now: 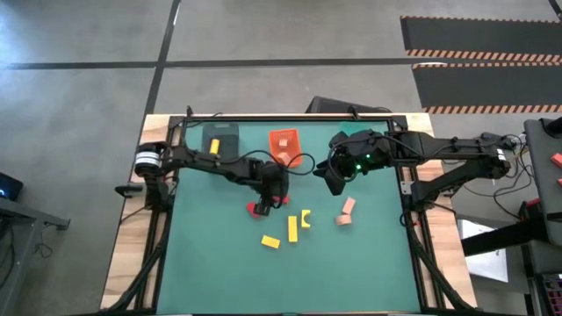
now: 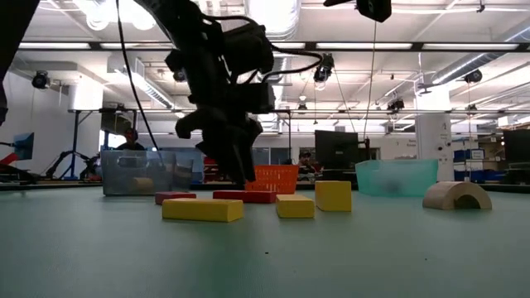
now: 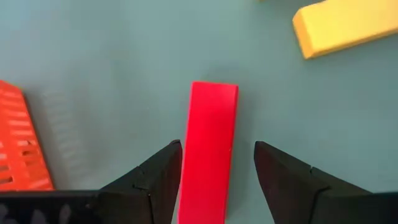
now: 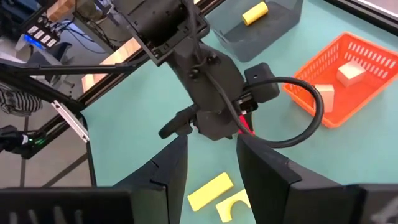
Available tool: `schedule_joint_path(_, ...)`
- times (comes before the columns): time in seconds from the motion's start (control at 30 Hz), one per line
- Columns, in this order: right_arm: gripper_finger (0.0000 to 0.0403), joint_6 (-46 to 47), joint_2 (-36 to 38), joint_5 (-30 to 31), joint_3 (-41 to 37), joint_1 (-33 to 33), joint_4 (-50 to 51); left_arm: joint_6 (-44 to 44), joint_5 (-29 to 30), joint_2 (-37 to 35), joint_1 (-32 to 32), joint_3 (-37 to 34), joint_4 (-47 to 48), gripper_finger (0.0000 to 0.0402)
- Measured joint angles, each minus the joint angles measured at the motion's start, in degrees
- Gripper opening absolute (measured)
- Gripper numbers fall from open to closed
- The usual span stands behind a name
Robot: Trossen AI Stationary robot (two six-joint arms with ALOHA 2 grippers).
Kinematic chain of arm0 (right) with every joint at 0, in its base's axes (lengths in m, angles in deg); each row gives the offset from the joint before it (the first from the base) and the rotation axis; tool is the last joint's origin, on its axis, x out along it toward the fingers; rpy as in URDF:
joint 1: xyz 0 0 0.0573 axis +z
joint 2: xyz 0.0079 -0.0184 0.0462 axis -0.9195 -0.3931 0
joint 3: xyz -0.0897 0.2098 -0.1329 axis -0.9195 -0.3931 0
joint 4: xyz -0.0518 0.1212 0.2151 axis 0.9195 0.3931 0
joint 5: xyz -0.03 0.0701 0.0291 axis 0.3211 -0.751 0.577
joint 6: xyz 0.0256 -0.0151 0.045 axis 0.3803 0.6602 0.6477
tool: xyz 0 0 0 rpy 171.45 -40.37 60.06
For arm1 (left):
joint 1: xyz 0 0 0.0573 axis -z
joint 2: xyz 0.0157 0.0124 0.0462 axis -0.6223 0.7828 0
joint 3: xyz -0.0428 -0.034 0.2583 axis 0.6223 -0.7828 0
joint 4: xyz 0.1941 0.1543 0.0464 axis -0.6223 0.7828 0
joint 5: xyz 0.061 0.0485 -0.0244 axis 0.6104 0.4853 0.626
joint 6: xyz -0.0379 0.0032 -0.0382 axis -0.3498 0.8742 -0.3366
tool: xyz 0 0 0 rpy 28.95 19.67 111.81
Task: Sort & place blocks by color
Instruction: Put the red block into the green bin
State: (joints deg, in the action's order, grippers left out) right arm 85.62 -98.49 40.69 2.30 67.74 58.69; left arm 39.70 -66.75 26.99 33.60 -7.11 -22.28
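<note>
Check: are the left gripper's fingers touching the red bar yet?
Apart. The left wrist view shows green mat between the red bar and each finger of the left gripper.

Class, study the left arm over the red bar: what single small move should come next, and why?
Probably lower the left gripper around the red bar. The open fingers are still above the bar, which lies flat on the green mat, apart from the orange tray. The right gripper hovers nearby, mostly closed.
</note>
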Motion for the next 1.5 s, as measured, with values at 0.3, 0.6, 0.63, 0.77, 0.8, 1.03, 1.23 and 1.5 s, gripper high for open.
schedule_joint_path(0.3,0.0123,-0.02,-0.02,0.04,-0.11,0.0,0.06,0.11,-0.17,0.61,-1.32,-0.85,-1.11,0.0185)
schedule_joint_path(0.6,0.0123,-0.25,-0.04,1.13,-0.11,-0.02,0.08,0.13,-1.55,0.61,-1.53,-1.69,-1.76,0.0185)
schedule_joint_path(0.63,0.0123,-0.28,-0.04,1.48,-0.11,-0.02,0.09,0.13,-1.56,0.61,-1.53,-1.69,-1.83,0.0185)
schedule_joint_path(0.77,0.0123,-0.28,-0.04,1.57,-0.11,-0.02,0.18,0.13,-1.61,0.61,-1.55,-1.69,-3.34,0.0185)
schedule_joint_path(0.8,0.0123,-0.28,-0.04,1.57,-0.11,-0.02,0.17,0.11,-1.67,0.61,-1.55,-1.69,-3.69,0.0185)
schedule_joint_path(1.03,0.0123,-0.27,-0.04,1.56,-0.11,-0.02,0.2,0.09,-2.07,1.69,-1.55,-1.72,-4.32,0.0185)
schedule_joint_path(1.23,0.0123,-0.04,-0.04,1.55,-0.11,-0.02,0.2,-0.11,-3.87,3.58,-1.55,-1.74,-4.36,0.0185)
schedule_joint_path(1.5,0.0123,0.11,-0.04,1.55,-0.11,-0.02,0.2,-0.39,-4.29,4.11,-1.55,-1.69,-4.33,0.0156)
